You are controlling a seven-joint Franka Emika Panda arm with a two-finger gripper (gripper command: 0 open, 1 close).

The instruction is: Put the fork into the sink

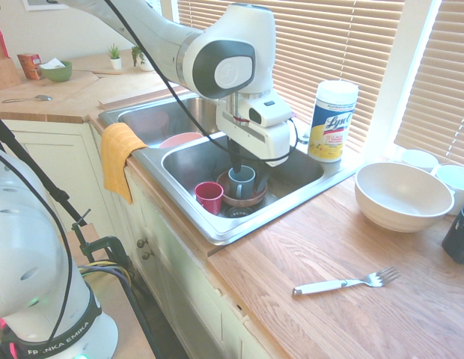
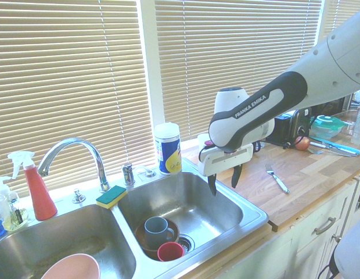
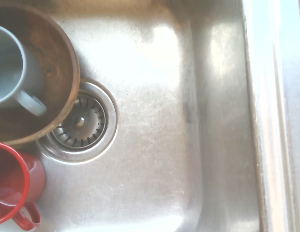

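Partly tucked behind the arm in the first exterior view, the gripper (image 2: 224,179) hangs above the sink (image 2: 186,203), its two dark fingers spread wide with nothing between them (the second exterior view shows this far better). The fork (image 1: 346,282) lies on the wooden counter (image 1: 322,321), beside the sink, white handle and silver tines both in sight. Inside the near basin, a blue-grey mug (image 2: 158,231) stands in a brown bowl (image 2: 146,239), with a red mug (image 1: 209,197) just beside it. The wrist view cuts off both mugs and the bowl at its edge; the bowl also hides part of the drain (image 3: 80,123). A pink bowl (image 2: 72,268) in the other basin is cropped by the second exterior view.
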